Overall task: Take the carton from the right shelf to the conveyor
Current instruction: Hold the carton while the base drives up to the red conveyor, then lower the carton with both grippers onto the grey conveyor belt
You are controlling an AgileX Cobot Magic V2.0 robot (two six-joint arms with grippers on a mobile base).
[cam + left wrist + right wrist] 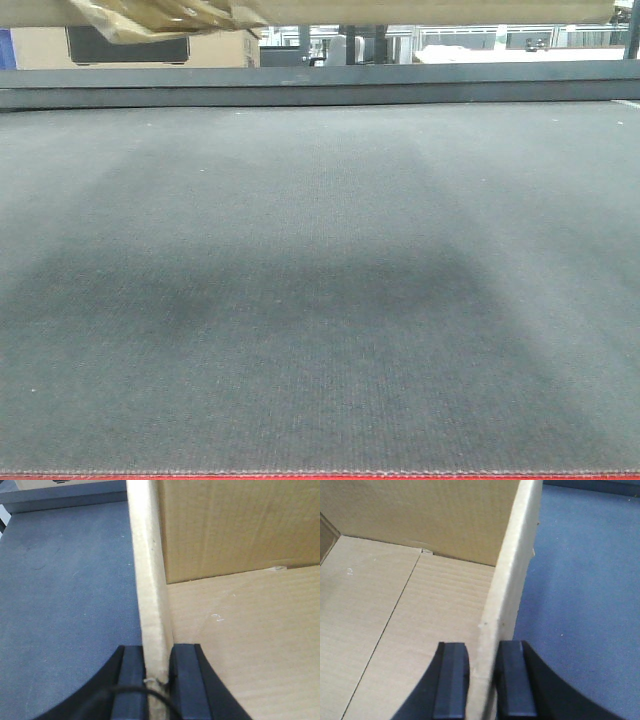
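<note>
Dark grey woven conveyor belt beneath; my left tool and right tool each pinch a wall of the brown corrugated cardboard carton.

I see the carton over the conveyor, my left hand astride its left wall, my right hand astride its right wall.

Plenty of room on the belt: flat and open right back to the dark rail at the far side. Only the carton and some crumpled tan wrapping hang across the top, over the belt. Left gripper and right gripper each have a carton wall filling the gap between fingers; open belt outside both walls.
</note>
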